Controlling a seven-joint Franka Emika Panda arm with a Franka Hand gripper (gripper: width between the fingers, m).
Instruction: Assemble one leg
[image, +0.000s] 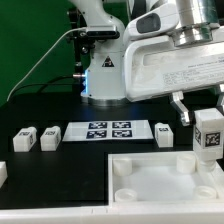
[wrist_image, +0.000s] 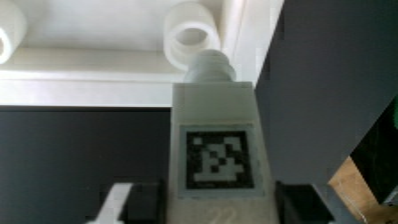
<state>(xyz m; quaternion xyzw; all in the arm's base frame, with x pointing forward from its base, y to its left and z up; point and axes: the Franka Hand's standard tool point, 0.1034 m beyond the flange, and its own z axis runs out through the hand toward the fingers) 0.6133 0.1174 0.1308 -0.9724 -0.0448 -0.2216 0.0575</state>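
My gripper (image: 205, 108) is shut on a white leg (image: 208, 133) with a black-and-white tag and holds it upright above the near right corner of the large white tray (image: 150, 183). In the wrist view the held leg (wrist_image: 217, 140) points at a round socket (wrist_image: 192, 40) in the tray corner, its tip just short of the hole. The fingers (wrist_image: 125, 205) press on both sides of the leg. Three more legs lie on the black table: two at the exterior view's left (image: 25, 138) (image: 49, 137) and one beside the marker board (image: 164, 132).
The marker board (image: 108, 131) lies on the table in front of the robot base (image: 103, 75). A white block (image: 3, 172) lies at the left edge. A second socket (wrist_image: 6, 42) shows in the wrist view.
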